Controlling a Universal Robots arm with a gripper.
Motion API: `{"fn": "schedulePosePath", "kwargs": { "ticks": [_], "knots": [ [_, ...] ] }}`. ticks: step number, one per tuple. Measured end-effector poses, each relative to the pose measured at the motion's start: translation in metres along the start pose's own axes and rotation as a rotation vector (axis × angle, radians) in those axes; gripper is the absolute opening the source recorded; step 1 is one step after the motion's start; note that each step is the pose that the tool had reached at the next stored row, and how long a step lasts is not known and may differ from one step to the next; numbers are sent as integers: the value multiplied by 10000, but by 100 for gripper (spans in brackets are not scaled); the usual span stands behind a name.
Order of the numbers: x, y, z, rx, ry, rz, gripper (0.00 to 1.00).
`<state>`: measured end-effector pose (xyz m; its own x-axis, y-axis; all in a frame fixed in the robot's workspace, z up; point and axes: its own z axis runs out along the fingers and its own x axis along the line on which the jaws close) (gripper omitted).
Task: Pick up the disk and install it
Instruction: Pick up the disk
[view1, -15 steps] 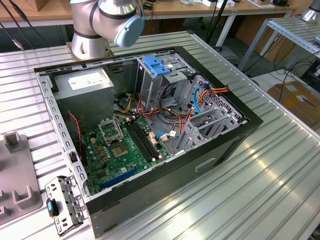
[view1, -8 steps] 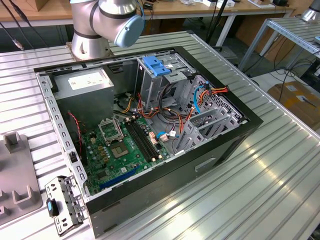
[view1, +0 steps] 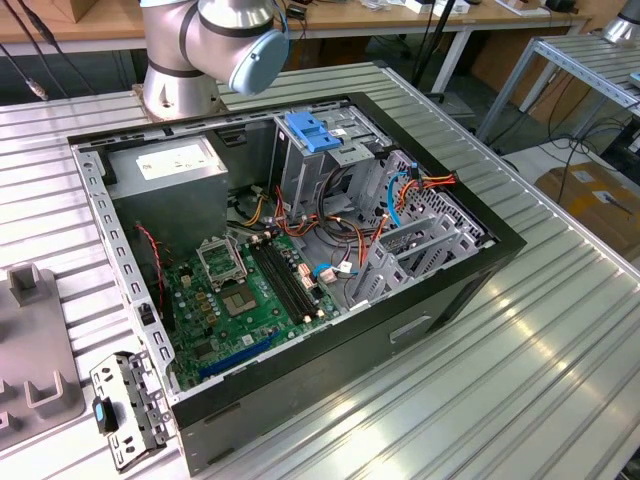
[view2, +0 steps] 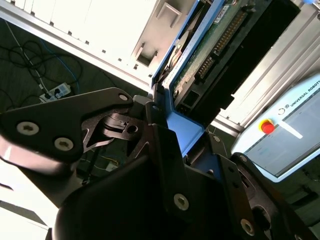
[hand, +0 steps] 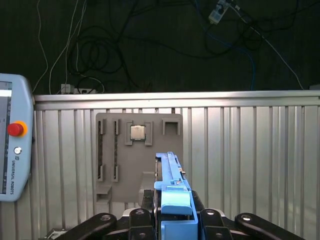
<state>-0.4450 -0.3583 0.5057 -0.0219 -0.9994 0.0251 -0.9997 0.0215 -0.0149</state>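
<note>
First wrist view: what did the hand (hand: 172, 212) have?

It was clamped narrow on the disk (hand: 167, 167), with black fingers (hand: 147, 200) pressed to either flank. The disk showed edge-on, its blue rail (hand: 176, 200) facing the camera and its long axis running straight out from the hand. Behind it lay the ribbed counter (hand: 240, 150) and a grey fixture plate (hand: 107, 150) with a small square chip (hand: 139, 132) seated in it.

Any writing to read?

A pendant (hand: 17, 165) with a red button (hand: 15, 129) carried a line of lettering down its edge, which I leave unread. In the second wrist view the disk (view2: 220, 45) turned its green circuit-board face and connector row to the camera, and the hand (view2: 175, 127) gripped it by the blue rails.

And the exterior view?

The open computer case (view1: 480, 260) sat in the middle of the counter (view1: 520, 380). A flat blue clip (view1: 312, 133) lay on the drive cage toward twelve o'clock of the case. A grey box (view1: 135, 180) with a printed white sticker (view1: 175, 158) sat at ten o'clock, and the motherboard (view1: 250, 290) lay toward seven o'clock. The arm's base (view1: 185, 70) stood beyond the case at eleven o'clock.
</note>
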Motion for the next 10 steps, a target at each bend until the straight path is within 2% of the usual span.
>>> {"fn": "schedulePosePath", "kwargs": {
  "ticks": [10],
  "knots": [
    [-2,-83,1,0,0,0,37]
  ]
}}
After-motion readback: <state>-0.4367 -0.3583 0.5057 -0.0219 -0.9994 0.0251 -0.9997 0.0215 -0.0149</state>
